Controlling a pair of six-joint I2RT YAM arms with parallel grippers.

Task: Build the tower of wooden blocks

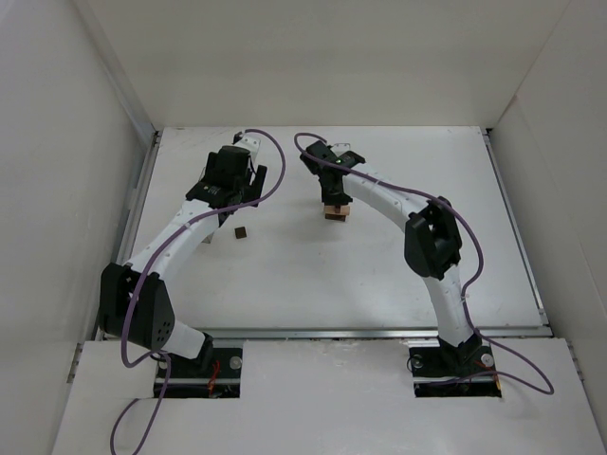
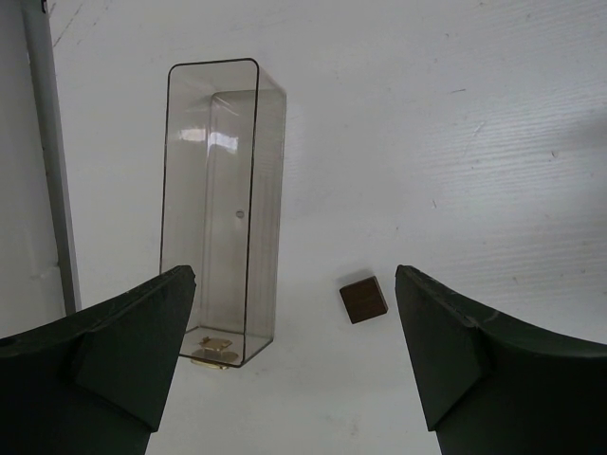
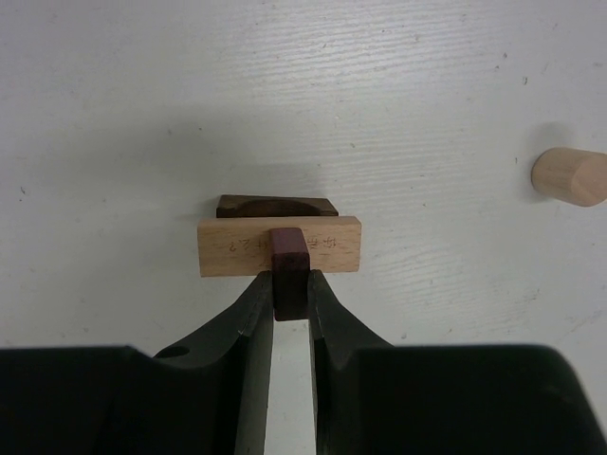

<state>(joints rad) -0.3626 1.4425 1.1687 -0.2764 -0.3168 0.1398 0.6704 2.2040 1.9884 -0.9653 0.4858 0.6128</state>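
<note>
My right gripper (image 3: 289, 287) is shut on a dark reddish-brown block (image 3: 288, 248). It holds the block upright on or just above the flat tan slab (image 3: 237, 246); I cannot tell whether they touch. The slab lies on a dark brown piece (image 3: 275, 205). This small stack (image 1: 336, 213) stands mid-table under the right gripper (image 1: 334, 196). A pale beige cylinder (image 3: 569, 176) stands upright to the right. My left gripper (image 2: 294, 360) is open and empty above a loose dark brown cube (image 2: 363, 299), which also shows in the top view (image 1: 241, 231).
A clear plastic rectangular box (image 2: 220, 209) lies left of the loose cube, with a small brass catch at its near end. A metal rail (image 2: 47, 161) runs along the table's left edge. White walls enclose the table (image 1: 379, 275).
</note>
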